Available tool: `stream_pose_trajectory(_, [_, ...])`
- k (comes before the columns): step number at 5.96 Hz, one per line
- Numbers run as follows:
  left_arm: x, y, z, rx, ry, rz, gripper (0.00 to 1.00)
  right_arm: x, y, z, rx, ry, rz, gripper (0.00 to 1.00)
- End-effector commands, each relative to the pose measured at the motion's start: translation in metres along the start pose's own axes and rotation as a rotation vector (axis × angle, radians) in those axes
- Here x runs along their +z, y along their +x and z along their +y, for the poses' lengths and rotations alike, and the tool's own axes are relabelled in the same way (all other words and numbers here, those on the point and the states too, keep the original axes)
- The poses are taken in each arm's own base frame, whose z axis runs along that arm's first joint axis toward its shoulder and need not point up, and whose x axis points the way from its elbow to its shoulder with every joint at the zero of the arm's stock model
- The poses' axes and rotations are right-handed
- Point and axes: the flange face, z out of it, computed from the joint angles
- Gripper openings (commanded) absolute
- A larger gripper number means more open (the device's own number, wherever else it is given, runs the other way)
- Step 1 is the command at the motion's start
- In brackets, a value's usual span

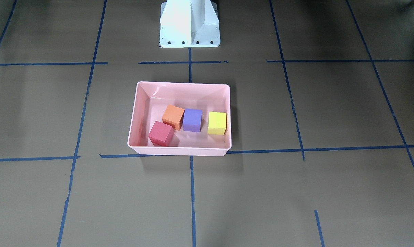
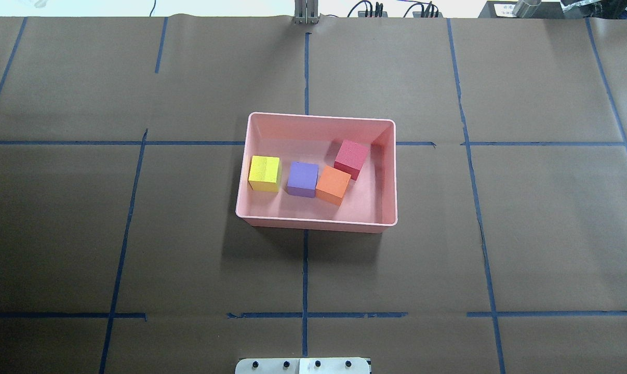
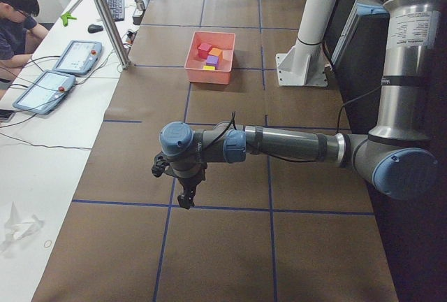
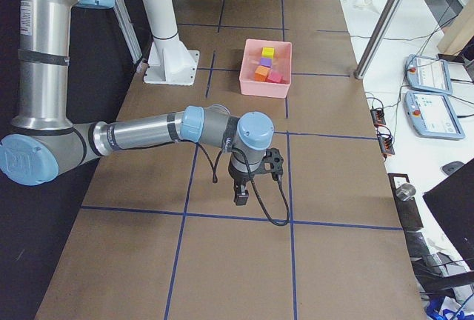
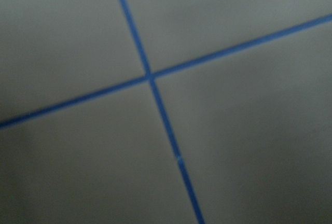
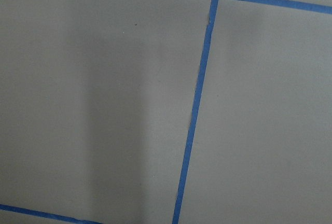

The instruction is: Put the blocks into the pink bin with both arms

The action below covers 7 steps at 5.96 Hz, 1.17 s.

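The pink bin (image 2: 316, 222) (image 1: 179, 151) stands at the table's middle. Inside it lie the yellow-green block (image 2: 264, 173) (image 1: 217, 122), the purple block (image 2: 302, 178) (image 1: 192, 119), the orange block (image 2: 333, 184) (image 1: 173, 116) and the red block (image 2: 351, 158) (image 1: 161, 133). The bin also shows in the left side view (image 3: 207, 73) and in the right side view (image 4: 264, 87). My left gripper (image 3: 186, 198) hangs low over the table, far from the bin; I cannot tell whether it is open. My right gripper (image 4: 241, 196) hangs likewise at the other end; I cannot tell its state. Both wrist views show only table.
Brown paper with blue tape lines (image 2: 305, 270) covers the table. The white pedestal base (image 1: 189, 25) stands behind the bin. An operator (image 3: 17, 19) sits at a side bench with tablets (image 3: 77, 57). More devices (image 4: 429, 109) lie on the other bench.
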Motion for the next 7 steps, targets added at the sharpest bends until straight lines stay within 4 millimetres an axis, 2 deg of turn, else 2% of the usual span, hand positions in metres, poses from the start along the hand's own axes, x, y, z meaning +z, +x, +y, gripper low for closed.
stream_pose_trajectory(1, [0.0138, -0.0111, 0.0278, -0.027, -0.011, -0.001, 1.0, 0.0014, 0.0047, 0.0016, 0.015, 0.059, 0.053, 1.0])
stream_pose_trajectory(2, [0.0158, -0.0125, 0.0336, -0.034, -0.015, -0.003, 1.0, 0.0044, 0.0076, 0.0048, 0.025, 0.061, 0.069, 1.0])
stream_pose_trajectory(7, [0.011, -0.008, 0.0338, -0.013, -0.004, -0.021, 1.0, 0.0086, 0.0102, 0.0081, 0.032, 0.054, 0.061, 1.0])
